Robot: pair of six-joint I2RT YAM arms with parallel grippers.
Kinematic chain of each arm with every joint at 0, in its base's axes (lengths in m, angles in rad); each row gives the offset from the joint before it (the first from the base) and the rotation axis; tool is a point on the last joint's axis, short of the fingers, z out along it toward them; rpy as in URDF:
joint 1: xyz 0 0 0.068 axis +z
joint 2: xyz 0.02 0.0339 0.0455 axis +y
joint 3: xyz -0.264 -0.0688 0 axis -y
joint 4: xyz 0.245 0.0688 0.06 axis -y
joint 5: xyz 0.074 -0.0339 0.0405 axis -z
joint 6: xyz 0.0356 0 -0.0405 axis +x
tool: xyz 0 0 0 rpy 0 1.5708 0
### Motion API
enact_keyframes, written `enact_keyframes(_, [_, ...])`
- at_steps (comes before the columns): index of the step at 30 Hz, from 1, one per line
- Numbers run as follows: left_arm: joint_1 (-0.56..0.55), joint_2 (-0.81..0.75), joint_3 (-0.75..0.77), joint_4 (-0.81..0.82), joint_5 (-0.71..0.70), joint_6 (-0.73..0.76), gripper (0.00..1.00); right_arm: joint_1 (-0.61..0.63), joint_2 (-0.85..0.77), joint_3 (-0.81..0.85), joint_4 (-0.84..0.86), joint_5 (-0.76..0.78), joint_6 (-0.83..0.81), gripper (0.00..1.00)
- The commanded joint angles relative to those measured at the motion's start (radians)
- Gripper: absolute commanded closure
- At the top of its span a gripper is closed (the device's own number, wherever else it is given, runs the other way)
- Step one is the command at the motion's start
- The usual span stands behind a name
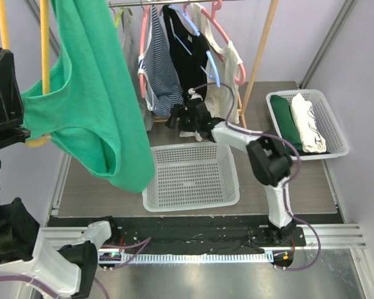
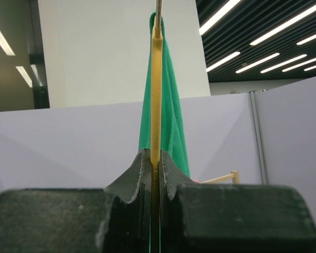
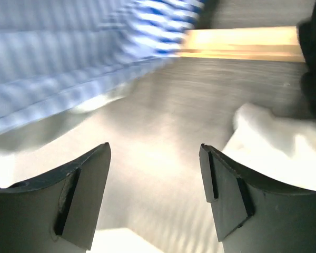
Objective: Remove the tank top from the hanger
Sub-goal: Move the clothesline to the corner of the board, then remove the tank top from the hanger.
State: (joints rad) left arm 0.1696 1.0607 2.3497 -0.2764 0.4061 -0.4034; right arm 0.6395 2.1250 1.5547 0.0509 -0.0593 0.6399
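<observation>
A green tank top [image 1: 96,93] hangs on a yellow hanger [image 1: 45,43], held high at the left, close to the camera. My left gripper [image 1: 22,128] is shut on the hanger. In the left wrist view the jaws [image 2: 156,158] clamp the yellow hanger bar [image 2: 156,95], with the green fabric [image 2: 175,110] draped behind it. My right gripper [image 1: 174,119] is open and empty, low by the clothes rack beneath a striped top [image 1: 159,68]. In the right wrist view [image 3: 155,158] nothing lies between its fingers.
A white mesh basket [image 1: 193,199] stands mid-table. A second basket [image 1: 333,121] at the right holds folded green and white clothes. The rack at the back carries striped, black [image 1: 188,50] and white [image 1: 227,68] tops. Its wooden base bar [image 3: 242,42] and white fabric [image 3: 274,142] lie ahead of my right gripper.
</observation>
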Motion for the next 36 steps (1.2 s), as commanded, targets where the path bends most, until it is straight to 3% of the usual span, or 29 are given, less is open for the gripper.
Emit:
enact_keyframes(1, [0.123, -0.016, -0.038, 0.291, 0.160, -0.274, 1.00, 0.025, -0.302, -0.149, 0.167, -0.016, -0.072, 0.23])
enact_keyframes(5, [0.224, -0.008, -0.064, 0.408, 0.174, -0.406, 1.00, 0.025, -0.509, -0.292, 0.176, -0.020, -0.092, 0.22])
enact_keyframes(11, [0.340, 0.107, 0.108, 0.506, 0.142, -0.595, 1.00, 0.025, -0.664, -0.429, 0.168, -0.132, -0.141, 0.22])
enact_keyframes(18, [0.479, 0.099, 0.094, 0.638, 0.131, -0.780, 1.00, 0.023, -0.940, -0.668, 0.187, -0.252, -0.207, 0.16])
enact_keyframes(20, [0.513, 0.065, 0.015, 0.666, 0.161, -0.822, 1.00, 0.022, -1.068, -0.711, 0.153, -0.217, -0.221, 0.15])
enact_keyframes(25, [0.614, -0.004, -0.188, 0.773, 0.278, -0.977, 1.00, -0.004, -1.257, -0.801, -0.023, 0.146, -0.204, 0.15])
enact_keyframes(30, [0.752, -0.036, -0.337, 0.983, 0.434, -1.133, 1.00, -0.011, -1.320, -0.791, -0.082, 0.243, -0.197, 0.16])
enact_keyframes(36, [0.818, -0.041, -0.389, 1.172, 0.574, -1.271, 1.00, -0.009, -1.338, -0.743, -0.088, 0.309, -0.195, 0.17])
